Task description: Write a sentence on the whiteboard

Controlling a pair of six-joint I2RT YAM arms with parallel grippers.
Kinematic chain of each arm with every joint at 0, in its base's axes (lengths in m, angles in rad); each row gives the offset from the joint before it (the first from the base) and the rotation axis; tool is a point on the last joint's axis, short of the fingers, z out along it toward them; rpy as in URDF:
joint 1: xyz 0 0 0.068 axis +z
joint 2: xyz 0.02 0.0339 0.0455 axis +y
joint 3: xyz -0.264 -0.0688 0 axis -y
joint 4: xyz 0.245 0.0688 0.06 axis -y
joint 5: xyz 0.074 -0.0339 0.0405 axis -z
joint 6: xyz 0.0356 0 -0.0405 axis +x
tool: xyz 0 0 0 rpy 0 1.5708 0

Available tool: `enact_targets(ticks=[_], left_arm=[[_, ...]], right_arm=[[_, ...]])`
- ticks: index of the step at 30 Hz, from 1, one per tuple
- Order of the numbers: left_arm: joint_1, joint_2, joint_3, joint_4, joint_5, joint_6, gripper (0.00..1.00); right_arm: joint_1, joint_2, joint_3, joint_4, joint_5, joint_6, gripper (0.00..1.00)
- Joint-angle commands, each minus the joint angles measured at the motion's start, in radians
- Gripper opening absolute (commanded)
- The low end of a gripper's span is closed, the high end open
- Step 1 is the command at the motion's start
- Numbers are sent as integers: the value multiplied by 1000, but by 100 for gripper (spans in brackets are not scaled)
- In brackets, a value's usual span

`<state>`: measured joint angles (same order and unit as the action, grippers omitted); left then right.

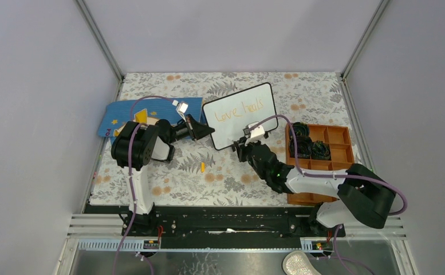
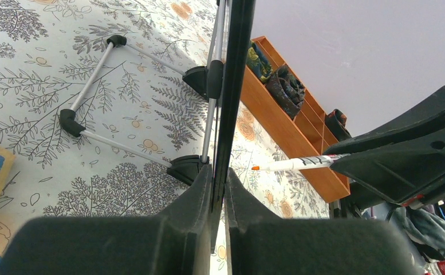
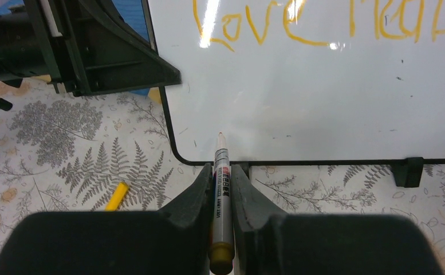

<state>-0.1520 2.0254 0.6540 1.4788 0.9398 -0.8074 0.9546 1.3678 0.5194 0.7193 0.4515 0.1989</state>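
The whiteboard (image 1: 248,127) stands tilted on its wire stand at mid-table, with the orange sentence (image 1: 240,109) reading "Love heals" along its top. My left gripper (image 1: 206,130) is shut on the board's left edge; in the left wrist view the black frame (image 2: 232,86) runs between its jaws (image 2: 219,184). My right gripper (image 3: 223,172) is shut on a white marker (image 3: 221,172) with a yellow end. The marker tip points at the board's lower left (image 3: 323,103), below the sentence (image 3: 248,28). From the left wrist view the orange tip (image 2: 256,168) sits a short gap off the board.
A yellow marker cap (image 1: 202,167) lies on the floral cloth in front of the board. An orange compartment tray (image 1: 339,136) with dark items stands at the right. A blue mat (image 1: 122,112) lies behind my left arm. The board's stand legs (image 2: 94,86) spread behind it.
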Motion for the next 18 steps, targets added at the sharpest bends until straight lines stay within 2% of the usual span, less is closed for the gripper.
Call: enact_targets(ticks=[1, 18], left_arm=[[-6, -6, -13, -72, 17, 8, 0], [-7, -4, -11, -75, 19, 7, 0]], right_arm=[[-2, 29, 90, 60, -11, 34, 0], [-47, 96, 136, -21, -43, 99, 0]])
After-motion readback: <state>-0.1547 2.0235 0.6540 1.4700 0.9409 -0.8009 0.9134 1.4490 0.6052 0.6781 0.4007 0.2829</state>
